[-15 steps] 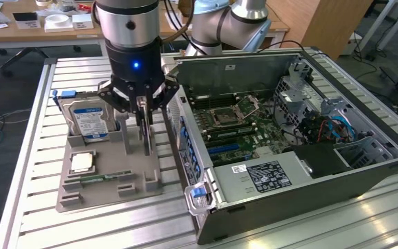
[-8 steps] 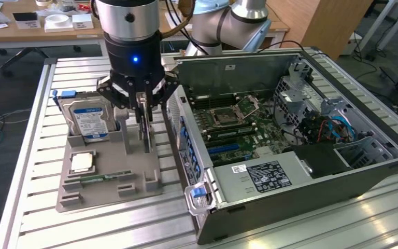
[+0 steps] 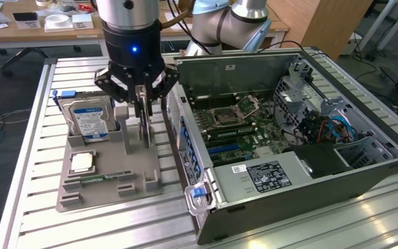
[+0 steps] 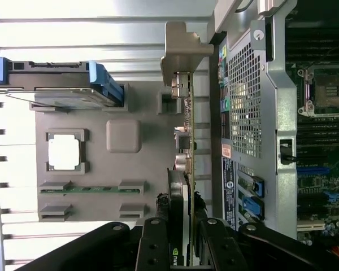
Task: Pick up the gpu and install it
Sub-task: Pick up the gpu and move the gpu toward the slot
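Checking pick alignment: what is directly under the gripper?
The gpu hangs on edge above the gray holder, held in the gripper's fingers. Its bottom edge is clear of the holder's supports.

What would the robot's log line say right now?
pincer: shut on gpu | gpu: upright above gray holder | computer case: open beside holder

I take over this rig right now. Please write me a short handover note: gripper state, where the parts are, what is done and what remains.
Gripper: above the gray holder, apparently shut on the top edge of the gpu.
Gpu: upright above its holder slot, beside the open computer case.
Done: the grasp and the lift out of the holder, as far as it shows.
Left: the gpu is not yet installed in the case.
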Robot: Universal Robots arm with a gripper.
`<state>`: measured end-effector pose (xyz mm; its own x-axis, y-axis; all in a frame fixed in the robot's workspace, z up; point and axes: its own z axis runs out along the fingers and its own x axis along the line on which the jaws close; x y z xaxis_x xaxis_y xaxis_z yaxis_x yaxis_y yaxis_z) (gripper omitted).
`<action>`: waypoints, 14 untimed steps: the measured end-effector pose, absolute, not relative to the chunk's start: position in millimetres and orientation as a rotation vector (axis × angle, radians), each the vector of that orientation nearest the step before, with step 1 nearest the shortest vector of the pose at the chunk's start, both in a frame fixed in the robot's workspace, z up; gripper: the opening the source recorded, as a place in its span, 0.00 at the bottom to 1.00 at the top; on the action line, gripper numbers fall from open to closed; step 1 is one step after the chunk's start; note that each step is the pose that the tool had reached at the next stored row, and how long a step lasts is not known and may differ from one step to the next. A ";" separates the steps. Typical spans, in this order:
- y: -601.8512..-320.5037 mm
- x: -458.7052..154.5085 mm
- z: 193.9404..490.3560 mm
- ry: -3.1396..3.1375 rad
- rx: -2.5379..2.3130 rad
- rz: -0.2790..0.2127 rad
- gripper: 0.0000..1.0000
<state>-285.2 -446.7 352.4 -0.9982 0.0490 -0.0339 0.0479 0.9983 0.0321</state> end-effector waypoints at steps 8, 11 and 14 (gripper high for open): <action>-446.7 -285.3 367.4 3.106 0.075 0.049 0.27; -446.7 -285.3 373.7 3.106 0.075 0.049 0.27; -446.7 -285.2 380.5 3.106 0.075 0.049 0.27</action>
